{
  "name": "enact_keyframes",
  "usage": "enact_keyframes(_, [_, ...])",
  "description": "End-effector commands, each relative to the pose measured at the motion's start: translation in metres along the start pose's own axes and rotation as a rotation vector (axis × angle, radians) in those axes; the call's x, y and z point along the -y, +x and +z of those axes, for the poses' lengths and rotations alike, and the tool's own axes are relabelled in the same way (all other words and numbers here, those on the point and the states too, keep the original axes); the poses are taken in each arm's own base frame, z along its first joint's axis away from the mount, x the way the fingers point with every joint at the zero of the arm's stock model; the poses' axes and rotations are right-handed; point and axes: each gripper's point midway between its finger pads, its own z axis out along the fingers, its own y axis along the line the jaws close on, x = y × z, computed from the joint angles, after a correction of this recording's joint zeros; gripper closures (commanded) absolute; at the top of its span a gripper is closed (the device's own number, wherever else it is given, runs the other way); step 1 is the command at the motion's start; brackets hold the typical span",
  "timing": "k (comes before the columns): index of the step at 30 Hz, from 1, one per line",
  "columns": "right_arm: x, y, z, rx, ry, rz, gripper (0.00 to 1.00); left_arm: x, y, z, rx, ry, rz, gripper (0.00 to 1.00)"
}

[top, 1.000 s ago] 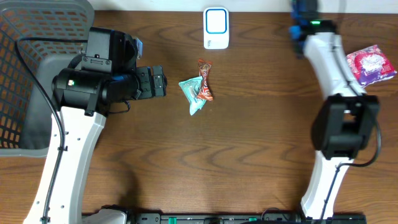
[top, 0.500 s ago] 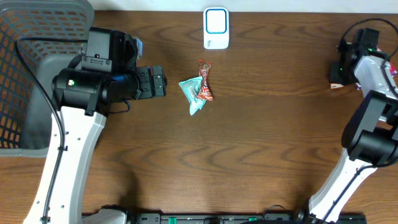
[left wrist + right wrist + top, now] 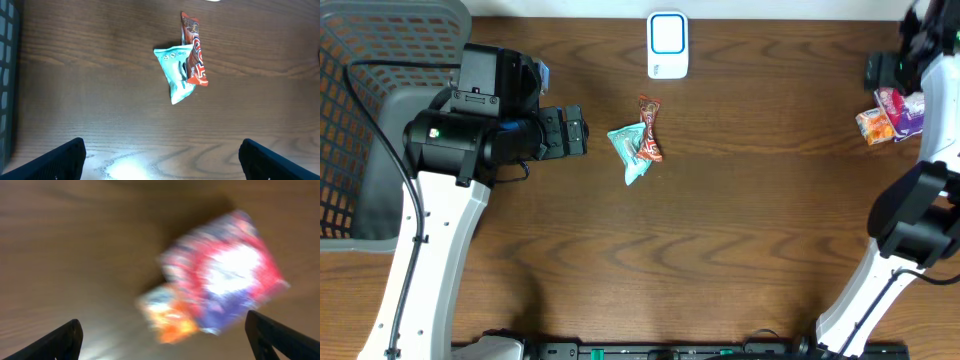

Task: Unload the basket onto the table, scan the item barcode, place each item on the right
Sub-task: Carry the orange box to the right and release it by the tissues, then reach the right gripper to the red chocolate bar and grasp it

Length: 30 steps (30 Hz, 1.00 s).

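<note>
A teal packet [image 3: 630, 150] and a red packet [image 3: 650, 128] lie touching at the table's middle; the left wrist view shows the teal packet [image 3: 175, 72] and the red packet [image 3: 195, 50] ahead of my fingers. A white scanner [image 3: 667, 45] stands at the back. My left gripper [image 3: 582, 131] hangs open just left of them, nothing between its fingertips [image 3: 60, 160]. At the far right my right gripper [image 3: 883, 71] is open above an orange packet [image 3: 872, 125] and a pink-purple packet [image 3: 902, 108]. Both are blurred in the right wrist view: orange packet [image 3: 170, 320], pink-purple packet [image 3: 230, 280].
A grey mesh basket [image 3: 360, 120] fills the back left corner, behind my left arm. The table's right edge runs close to the two packets there. Bare wood [image 3: 720, 250] spans the front half.
My right arm swung from the back right to the far right and its gripper opened, leaving the orange packet beside the pink-purple one. The left arm has not moved.
</note>
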Motion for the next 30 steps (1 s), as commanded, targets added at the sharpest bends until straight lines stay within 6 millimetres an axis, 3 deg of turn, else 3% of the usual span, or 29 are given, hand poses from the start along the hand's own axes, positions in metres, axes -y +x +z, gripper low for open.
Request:
enact_keyframes(1, [-0.119, -0.03, -0.063, 0.099, -0.511, -0.006, 0.01, 0.001, 0.003, 0.003, -0.016, 0.008, 0.019, 0.02])
enact_keyframes(3, [-0.174, -0.023, -0.093, 0.082, -0.769, -0.045, 0.01, 0.001, 0.003, 0.003, -0.016, 0.008, 0.019, 0.02])
enact_keyframes(4, [-0.193, -0.019, -0.103, 0.068, -0.85, -0.061, 0.01, 0.001, 0.003, 0.003, -0.016, 0.008, 0.019, 0.02])
enact_keyframes(7, [-0.245, 0.0, -0.113, 0.006, -0.966, -0.112, 0.01, 0.001, 0.003, 0.003, -0.016, 0.008, 0.019, 0.02])
enact_keyframes(12, [-0.318, 0.04, -0.09, -0.139, -0.881, -0.075, 0.01, 0.001, 0.003, 0.003, -0.016, 0.008, 0.019, 0.02])
enact_keyframes(16, [-0.362, 0.073, -0.062, -0.188, -0.717, -0.027, 0.01, 0.001, 0.003, 0.003, -0.016, 0.008, 0.019, 0.02])
enact_keyframes(17, [-0.371, 0.079, -0.059, -0.186, -0.69, -0.029, 0.05, 0.001, 0.003, 0.003, -0.016, 0.008, 0.019, 0.02])
enact_keyframes(18, [-0.394, 0.096, -0.053, -0.178, -0.653, -0.037, 0.1, 0.001, 0.003, 0.003, -0.016, 0.008, 0.019, 0.02])
enact_keyframes(22, [-0.422, 0.12, -0.046, -0.159, -0.583, -0.027, 0.22, 0.001, 0.003, 0.003, -0.016, 0.008, 0.019, 0.02])
enact_keyframes(25, [-0.428, 0.136, -0.039, -0.154, -0.506, 0.012, 0.32, 0.001, 0.003, 0.003, -0.016, 0.008, 0.019, 0.02])
enact_keyframes(30, [-0.429, 0.154, -0.025, -0.142, -0.441, 0.001, 0.37, 0.001, 0.003, 0.003, -0.016, 0.008, 0.019, 0.02])
